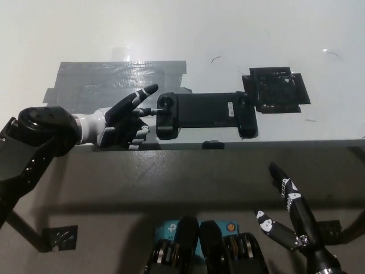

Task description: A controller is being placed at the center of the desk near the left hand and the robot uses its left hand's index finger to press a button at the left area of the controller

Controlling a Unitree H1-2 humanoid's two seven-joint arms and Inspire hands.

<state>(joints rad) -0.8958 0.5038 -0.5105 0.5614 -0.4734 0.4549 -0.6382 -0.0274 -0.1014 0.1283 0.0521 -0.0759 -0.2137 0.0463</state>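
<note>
A black game controller (205,112) lies flat near the desk's front edge, long side across the view. My white left hand (124,119) sits just left of it, fingers spread and holding nothing. One extended finger (149,111) reaches to the controller's left grip, by the round button there; whether it touches is not clear. Another finger points up and away over the tape. My black right hand (288,214) rests low at the bottom right, below the desk, fingers apart and empty.
A grey tape patch (114,80) covers the desk behind my left hand. A black square mat (276,89) lies right of the controller. The desk's front edge (228,144) runs just below the controller, with a small black clip on it.
</note>
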